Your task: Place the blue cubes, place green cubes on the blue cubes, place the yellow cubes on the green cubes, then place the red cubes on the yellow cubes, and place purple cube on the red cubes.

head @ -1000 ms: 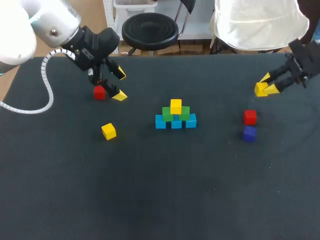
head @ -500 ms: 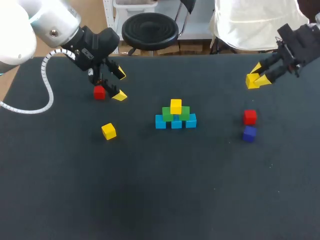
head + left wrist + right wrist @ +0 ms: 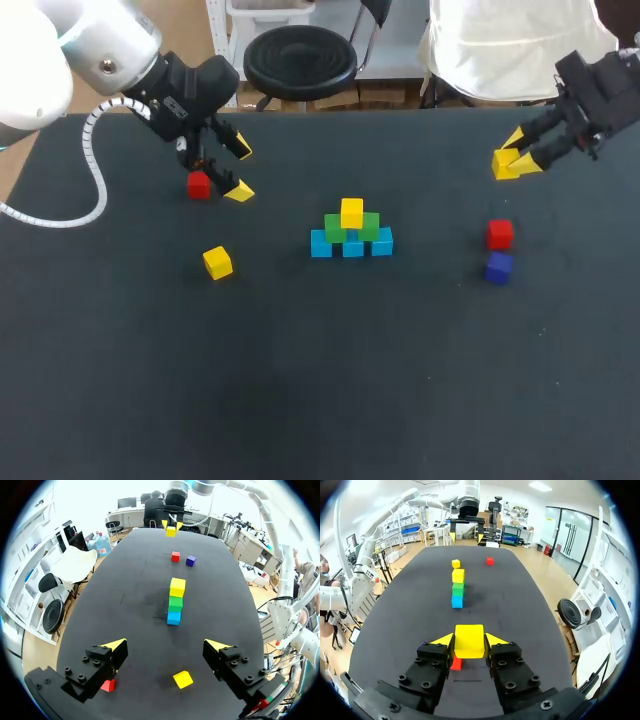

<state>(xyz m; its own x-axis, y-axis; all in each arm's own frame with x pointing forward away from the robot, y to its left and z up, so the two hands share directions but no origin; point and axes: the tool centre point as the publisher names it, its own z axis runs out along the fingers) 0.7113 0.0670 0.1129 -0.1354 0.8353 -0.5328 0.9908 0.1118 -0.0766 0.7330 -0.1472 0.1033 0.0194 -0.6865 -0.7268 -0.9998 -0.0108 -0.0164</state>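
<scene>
At mid-table stands a pyramid: three blue cubes [image 3: 352,247] in a row, two green cubes [image 3: 369,227] on them, one yellow cube [image 3: 351,212] on top. My right gripper [image 3: 507,163] hangs above the table's far right, shut on a second yellow cube [image 3: 469,639]. Under and in front of it lie a red cube [image 3: 499,234] and a purple cube [image 3: 498,267]. My left gripper [image 3: 240,171] is open at the far left, beside another red cube [image 3: 199,185]. A loose yellow cube [image 3: 217,262] lies nearer the front, ahead of the left gripper [image 3: 166,645].
The pyramid [image 3: 175,602] stands between the two arms, in line with both wrist views. The black table [image 3: 320,380] has its widest bare area in the front half. The left arm's white cable loops over the table's left edge.
My right gripper has lifted and drawn back toward the far edge with the yellow cube in it, then held still. The left arm and all the cubes on the table have stayed put.
</scene>
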